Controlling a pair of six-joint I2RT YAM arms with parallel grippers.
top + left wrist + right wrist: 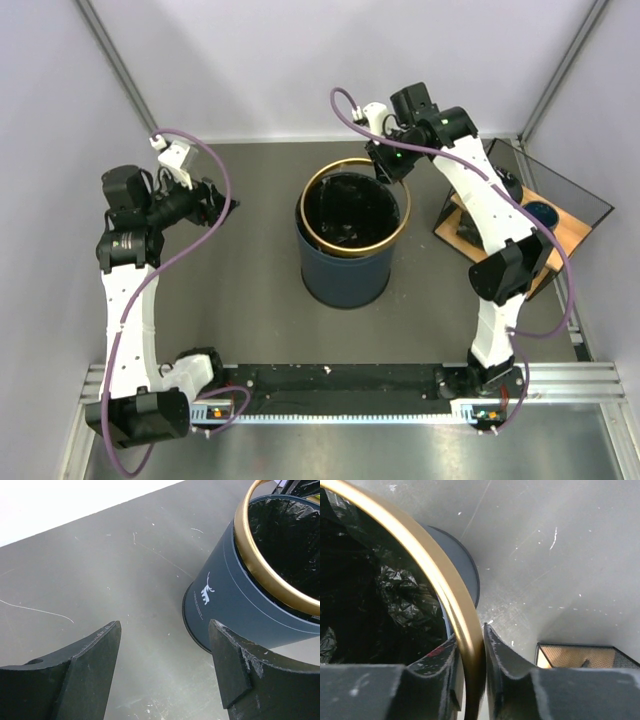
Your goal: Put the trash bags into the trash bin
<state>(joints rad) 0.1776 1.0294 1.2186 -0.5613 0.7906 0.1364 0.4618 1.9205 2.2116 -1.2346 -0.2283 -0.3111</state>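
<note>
The trash bin (345, 272) is navy with a gold rim (350, 252) and stands mid-table. The glossy black trash bag (350, 212) lies crumpled inside it, lining the wall, and also shows in the wrist views (287, 535) (400, 597). My right gripper (390, 172) straddles the bin's far-right rim (422, 555), one finger inside and one outside. Its jaws (470, 636) stand narrowly apart, with the rim nearly filling the gap. My left gripper (228, 207) hovers left of the bin (235, 610), wide open (165, 625) and holding nothing.
A black wire-mesh basket (560, 190) on a wooden board (575, 232) stands at the right edge, close to the right arm, with a small blue bowl (543, 212) on it. The basket's corner (580, 655) shows beside the right fingers. Enclosure walls surround the table.
</note>
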